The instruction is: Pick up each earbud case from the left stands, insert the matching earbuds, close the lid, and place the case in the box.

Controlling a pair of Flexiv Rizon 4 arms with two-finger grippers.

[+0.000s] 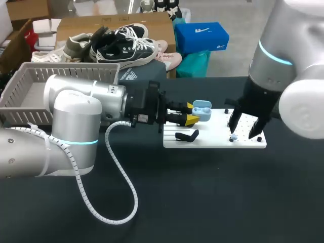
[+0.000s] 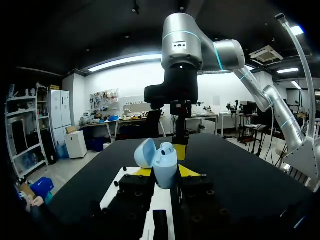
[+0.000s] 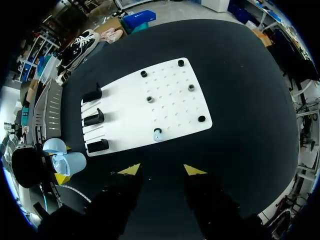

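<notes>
My left gripper (image 1: 191, 114) is shut on a light-blue earbud case (image 1: 201, 109), held over the left end of the white board (image 1: 217, 135). In the left wrist view the case (image 2: 165, 167) stands upright between the yellow fingertips (image 2: 188, 171), its lid (image 2: 145, 152) open and one earbud (image 2: 167, 148) seated inside. My right gripper (image 1: 246, 132) hangs open over the board's right part, pointing down, with nothing between its fingers. A small light-blue earbud (image 3: 157, 134) stands on the board just ahead of the right gripper (image 3: 162, 170). The held case (image 3: 67, 162) shows off to the side.
Three black stands (image 3: 94, 118) line the board's left end (image 3: 125, 105), and several short black pegs (image 3: 191, 87) dot its right half. A grey slatted basket (image 1: 30, 81) sits at the table's back left. A white coiled cable (image 1: 121, 192) loops over the black tabletop under my left arm.
</notes>
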